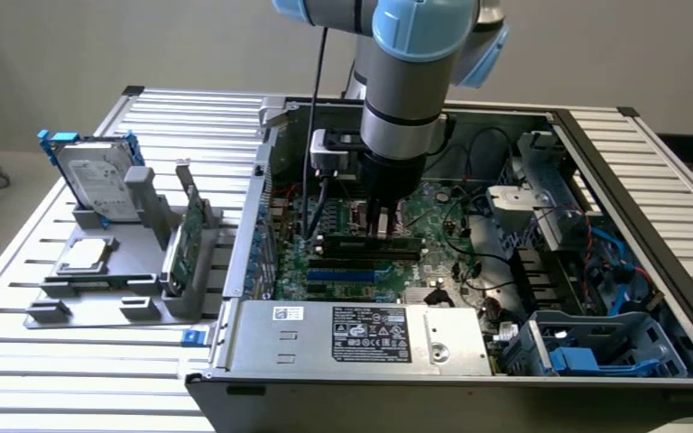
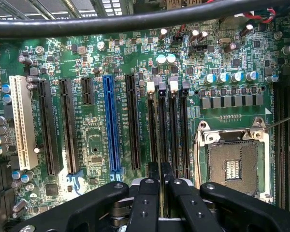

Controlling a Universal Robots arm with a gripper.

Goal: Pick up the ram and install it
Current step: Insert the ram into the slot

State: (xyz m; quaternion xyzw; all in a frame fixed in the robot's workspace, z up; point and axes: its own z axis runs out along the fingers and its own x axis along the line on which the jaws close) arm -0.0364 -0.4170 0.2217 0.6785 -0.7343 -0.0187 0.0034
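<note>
Inside the open computer case (image 1: 635,271), my gripper (image 1: 383,229) reaches straight down to the motherboard (image 1: 359,280). Its fingers are shut on the ram (image 1: 344,241), a long dark-green stick that lies level along the memory slots just below the fingertips. In the wrist view the gripper (image 2: 160,170) has its two fingertips nearly together over the row of black memory slots (image 2: 168,130), beside the processor socket (image 2: 232,164). From there the stick is edge-on, and I cannot tell how deep it sits in its slot.
A grey holder (image 1: 106,289) stands at the exterior view's left with a silver hard drive (image 1: 94,180) and a green expansion card (image 1: 188,239). The power supply (image 1: 359,334) is at the front, cables and a blue drive cage (image 1: 599,347) on the right. Expansion slots (image 2: 111,125) lie beside the memory slots.
</note>
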